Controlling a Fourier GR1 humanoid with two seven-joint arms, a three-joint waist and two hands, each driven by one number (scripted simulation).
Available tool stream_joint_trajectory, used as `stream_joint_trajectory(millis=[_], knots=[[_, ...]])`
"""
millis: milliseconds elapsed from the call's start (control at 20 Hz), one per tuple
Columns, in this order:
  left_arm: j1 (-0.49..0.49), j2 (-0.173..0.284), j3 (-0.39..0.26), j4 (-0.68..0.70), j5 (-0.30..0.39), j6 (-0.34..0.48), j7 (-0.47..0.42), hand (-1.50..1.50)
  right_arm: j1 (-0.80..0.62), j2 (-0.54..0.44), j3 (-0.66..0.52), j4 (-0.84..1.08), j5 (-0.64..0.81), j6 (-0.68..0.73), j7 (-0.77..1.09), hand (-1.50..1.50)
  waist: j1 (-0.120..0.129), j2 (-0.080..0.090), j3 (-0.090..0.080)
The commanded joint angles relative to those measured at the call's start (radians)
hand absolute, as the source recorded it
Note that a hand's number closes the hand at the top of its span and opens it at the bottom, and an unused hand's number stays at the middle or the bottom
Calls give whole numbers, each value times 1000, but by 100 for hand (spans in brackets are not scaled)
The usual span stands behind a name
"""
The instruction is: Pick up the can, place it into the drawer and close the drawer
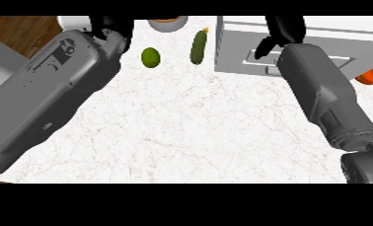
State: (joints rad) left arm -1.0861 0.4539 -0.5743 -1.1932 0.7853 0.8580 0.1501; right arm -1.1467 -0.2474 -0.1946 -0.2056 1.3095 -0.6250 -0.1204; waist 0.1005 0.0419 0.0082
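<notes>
Can point(168, 23) is my reading of the short grey cylinder with a brownish top, cut by the view's upper edge at the far side of the counter point(189, 121); it stands on the pale marbled top, with neither hand touching it. Just in front of it and to its right lies a dark green cucumber point(198, 47), lengthwise away from the robot, and to the cucumber's left, apart from it, sits a round green fruit point(150, 57) (a lime or an avocado, hard to say). Right of the cucumber is the pale grey drawer point(237, 47) in its boxy unit; whether it stands open cannot be made out. The right hand point(282, 31) hangs over that unit, fingers drooping and relaxed, nothing in them. The left hand point(113, 26) shows at the upper left, half hidden behind its grey forearm; whether it is released or clenched cannot be told. An orange thing point(366, 76) peeks in at the right edge.
</notes>
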Motion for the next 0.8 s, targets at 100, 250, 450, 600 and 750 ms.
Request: stream_joint_trajectory(millis=[100,250,450,600,750], knots=[[20,25,8,-53,-3,-12,19,-150,-83,-6,-78,13,-90,76,-114,-150,22,-7,-4],[-9,27,19,-40,0,-12,33,-150,-100,36,-207,2,-239,144,-196,-150,14,-4,0],[24,31,12,-55,-5,-2,33,-150,-119,52,-341,4,-378,228,-236,-150,15,-11,-1],[42,48,13,-69,-8,-22,34,-150,-132,60,-388,1,-424,242,-258,-150,16,-9,-4],[40,44,9,-74,-25,0,37,-150,-85,49,-405,6,-439,239,-334,-150,5,-4,-4]])
